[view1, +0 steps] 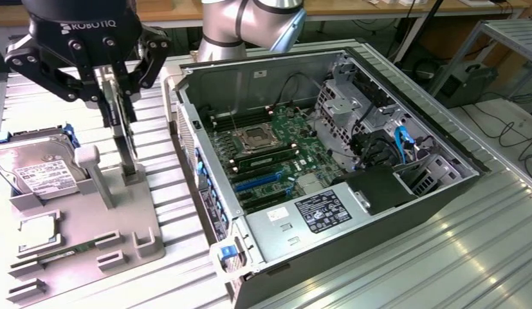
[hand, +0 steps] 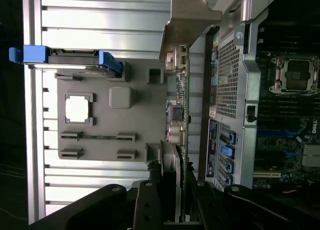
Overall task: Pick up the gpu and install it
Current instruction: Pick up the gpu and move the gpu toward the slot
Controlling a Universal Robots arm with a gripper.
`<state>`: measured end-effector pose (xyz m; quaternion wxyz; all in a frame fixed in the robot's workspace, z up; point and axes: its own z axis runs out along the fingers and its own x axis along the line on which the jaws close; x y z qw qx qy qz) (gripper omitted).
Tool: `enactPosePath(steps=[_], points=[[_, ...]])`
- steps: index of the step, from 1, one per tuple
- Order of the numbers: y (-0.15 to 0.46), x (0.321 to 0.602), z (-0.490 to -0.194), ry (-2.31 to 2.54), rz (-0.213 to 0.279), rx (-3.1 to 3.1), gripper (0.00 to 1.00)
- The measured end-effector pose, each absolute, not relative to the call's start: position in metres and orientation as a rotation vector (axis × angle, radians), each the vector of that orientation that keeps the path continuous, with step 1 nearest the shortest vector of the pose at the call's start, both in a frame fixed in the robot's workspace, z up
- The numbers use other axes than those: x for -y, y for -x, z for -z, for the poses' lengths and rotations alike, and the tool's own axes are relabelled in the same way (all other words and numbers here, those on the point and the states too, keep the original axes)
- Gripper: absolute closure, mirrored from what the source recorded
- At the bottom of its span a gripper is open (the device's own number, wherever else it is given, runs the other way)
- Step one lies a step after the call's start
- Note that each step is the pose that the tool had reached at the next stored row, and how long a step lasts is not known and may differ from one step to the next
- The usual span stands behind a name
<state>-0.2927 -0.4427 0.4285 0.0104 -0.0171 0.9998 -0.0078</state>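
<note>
The gpu (view1: 126, 138) is a thin dark card held on edge above the grey fixture (view1: 103, 215), to the exterior view's left of the open computer case (view1: 248, 77). My gripper (view1: 117, 103) hangs over the card's top edge with a finger on each side, pressed against it. In the wrist view the gpu (hand: 184, 115) runs edge-on between my fingers (hand: 150, 200), with its pale metal bracket (hand: 192, 20) at the far end. The card's lower edge is clear of the fixture. Blue expansion slots (view1: 257, 183) lie on the motherboard inside the case.
A hard drive (view1: 38, 167) with a white label and blue rails stands on the fixture at the exterior view's left. A square processor (view1: 38, 232) and a green memory stick (view1: 68, 252) lie near the fixture's front. The case wall (hand: 227, 90) stands close beside the gpu.
</note>
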Motion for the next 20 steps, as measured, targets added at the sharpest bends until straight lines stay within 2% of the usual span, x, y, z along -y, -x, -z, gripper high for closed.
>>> enactPosePath(steps=[20], points=[[0.261,0.443,-0.429,0.053,0.024,-3.120,0.72]])
